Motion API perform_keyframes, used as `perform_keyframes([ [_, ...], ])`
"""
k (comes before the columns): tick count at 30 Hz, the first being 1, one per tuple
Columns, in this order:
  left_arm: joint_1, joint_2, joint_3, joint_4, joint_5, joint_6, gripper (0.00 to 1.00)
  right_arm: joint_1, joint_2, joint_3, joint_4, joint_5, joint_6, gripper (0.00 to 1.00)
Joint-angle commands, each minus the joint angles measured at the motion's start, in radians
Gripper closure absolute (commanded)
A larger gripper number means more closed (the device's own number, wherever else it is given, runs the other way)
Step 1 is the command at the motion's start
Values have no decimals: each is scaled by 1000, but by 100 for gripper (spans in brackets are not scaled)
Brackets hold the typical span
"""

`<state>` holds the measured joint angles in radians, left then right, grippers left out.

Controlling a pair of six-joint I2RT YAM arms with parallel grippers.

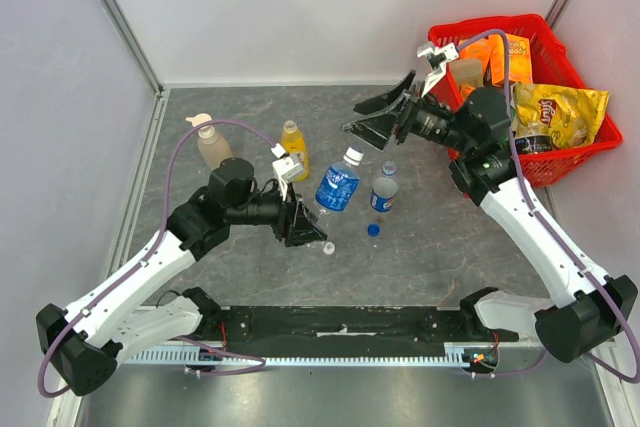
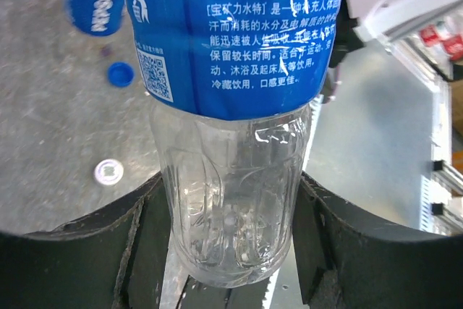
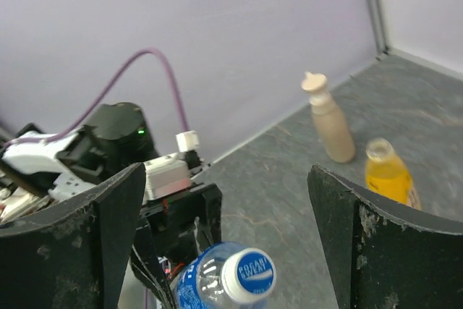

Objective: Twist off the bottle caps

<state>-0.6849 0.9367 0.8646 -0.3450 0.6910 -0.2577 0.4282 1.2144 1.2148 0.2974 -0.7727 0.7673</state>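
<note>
Left to right: beige soap dispenser (image 1: pixel 213 142), then the juice bottle (image 1: pixel 294 150), neck open. Left gripper (image 1: pixel 303 224) is half-closed round the clear base of a blue-label bottle (image 1: pixel 338 187), its white cap (image 3: pixel 248 274) still on. A loose white cap (image 1: pixel 328 247) and a blue cap (image 1: pixel 373 229) lie on the table (image 1: pixel 450 247). The second bottle (image 1: pixel 384 190)'s top is hard to make out. Right gripper (image 1: pixel 372 119) is spread wide, holding nothing. The red basket (image 1: pixel 560 165) holds snack bags (image 1: pixel 560 112), partly behind the arm.

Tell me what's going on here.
The left gripper clamps the lower part of a clear plastic blue-labelled bottle whose white screw cap is on. The right gripper hangs open above that cap. A small blue cap and a white cap lie loose on the grey table; the yellow juice bottle stands uncapped.
</note>
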Motion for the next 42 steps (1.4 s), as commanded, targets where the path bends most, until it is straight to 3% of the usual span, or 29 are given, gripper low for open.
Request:
perform_keyframes([
  [1, 4, -21, 45, -74, -203, 86, 84, -2, -1, 40, -271, 157, -97, 2],
  [11, 2, -73, 56, -134, -406, 123, 84, -2, 79, 78, -371, 202, -65, 3],
  [16, 2, -68, 53, -134, -401, 135, 84, 27, 125, 94, -366, 187, -39, 14],
  [31, 1, -53, 57, -129, -384, 137, 84, 115, 157, 78, -356, 196, -36, 34],
  [42, 2, -58, 45, -121, -375, 127, 84, 116, 146, -3, -205, 132, 82, 82],
])
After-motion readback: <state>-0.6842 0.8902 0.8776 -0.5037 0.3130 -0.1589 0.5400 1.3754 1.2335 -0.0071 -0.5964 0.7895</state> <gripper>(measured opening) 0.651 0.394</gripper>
